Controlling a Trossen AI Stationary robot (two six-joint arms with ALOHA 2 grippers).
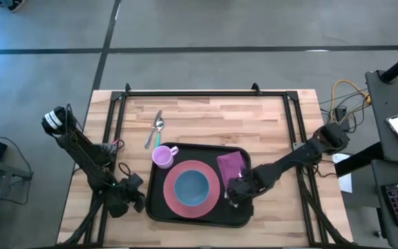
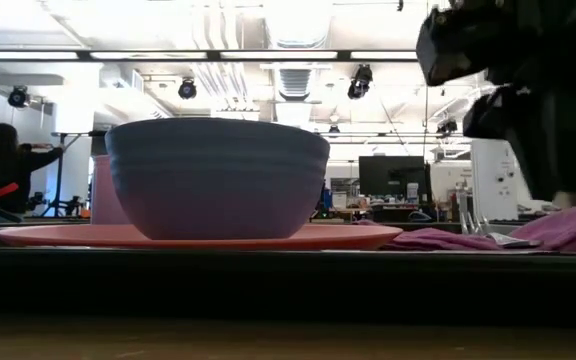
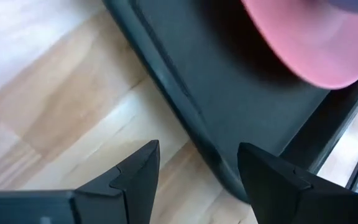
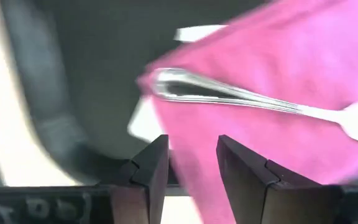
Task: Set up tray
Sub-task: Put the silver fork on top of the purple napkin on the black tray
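**Tray loaded; grippers at its left and right sides**

The large black rectangular tray (image 1: 237, 211) lies on the wooden slatted table (image 1: 268, 117), toward the near edge. The left gripper (image 1: 138, 200) rests spread and empty beside its left rim. The right gripper (image 1: 235, 196), fingers partly apart and empty, hovers over the magenta cloth napkin (image 1: 231, 163), where a silver utensil (image 4: 229, 94) lies. The round pink plate (image 1: 215, 200) carries a blue bowl (image 1: 191, 187). Farther back stand a small pink cup (image 1: 163, 155) and a metal spoon (image 1: 156, 126).
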